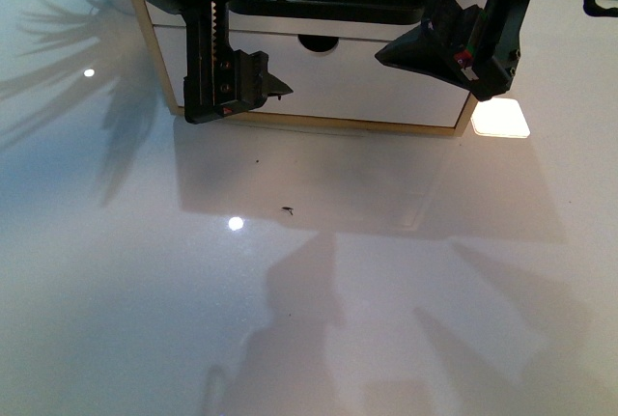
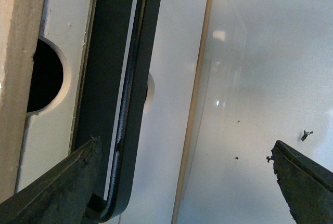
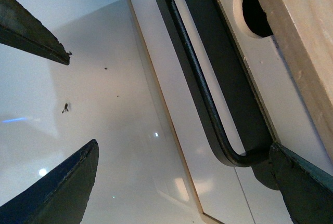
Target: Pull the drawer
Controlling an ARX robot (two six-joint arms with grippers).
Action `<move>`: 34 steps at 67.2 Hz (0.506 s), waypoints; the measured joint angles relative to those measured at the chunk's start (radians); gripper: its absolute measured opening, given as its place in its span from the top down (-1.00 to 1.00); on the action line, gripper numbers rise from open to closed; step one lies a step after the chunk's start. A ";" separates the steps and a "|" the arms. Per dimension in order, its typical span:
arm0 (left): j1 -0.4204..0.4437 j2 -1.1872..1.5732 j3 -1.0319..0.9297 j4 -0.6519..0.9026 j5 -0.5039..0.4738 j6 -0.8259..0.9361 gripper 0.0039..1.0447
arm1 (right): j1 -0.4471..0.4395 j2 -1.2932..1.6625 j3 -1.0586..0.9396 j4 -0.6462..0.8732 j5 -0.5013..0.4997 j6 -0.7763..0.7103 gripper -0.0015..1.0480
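Shadows of the two arms are lying across the glossy white counter, with small light spots glinting on it and a tiny dark speck sitting near its middle. Farther on, a cabinet's light wood frame is resting on the counter, and a bright patch is glowing just beside the frame's right corner. Above the frame, a plain white lower front is showing, with a semicircular notch in its top edge.

Both arms are hanging in front of this cabinet. The left gripper is holding its fingers wide apart. One fingertip is sitting in the dark recess, just beside the handle's left end, and the other is hovering over the counter. Whether the first fingertip is touching the bar cannot be told. The right gripper is likewise spreading its fingers wide and gripping nothing, with one finger near the bend at the handle's right end and the other out over the counter.

Farthest back, the drawer is sitting directly above the plain front, at the top of the front view. Its long black bar handle is running across the recess, and its own top notch is opening against a light wood edge.
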 joint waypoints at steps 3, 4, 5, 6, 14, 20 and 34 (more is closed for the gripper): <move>0.001 0.004 0.003 0.002 0.002 0.000 -0.87 | 0.000 0.010 0.005 0.000 -0.007 0.003 -0.83; 0.002 0.005 0.004 0.003 0.002 0.000 -0.87 | 0.000 0.012 0.006 0.001 -0.009 0.004 -0.83; 0.002 0.006 0.005 0.004 0.003 0.000 -0.87 | 0.000 0.015 0.007 0.002 -0.010 0.005 -0.83; 0.002 0.008 0.006 0.005 0.002 0.000 -0.87 | 0.000 0.018 0.008 0.003 -0.012 0.006 -0.83; 0.002 0.011 0.008 0.005 0.004 0.000 -0.87 | 0.002 0.033 0.014 0.004 -0.021 0.011 -0.83; 0.003 0.011 0.008 0.003 0.006 0.000 -0.87 | 0.004 0.039 0.019 -0.008 -0.029 0.012 -0.83; 0.008 0.026 0.008 0.010 0.010 0.000 -0.87 | 0.010 0.068 0.038 -0.004 -0.033 0.018 -0.83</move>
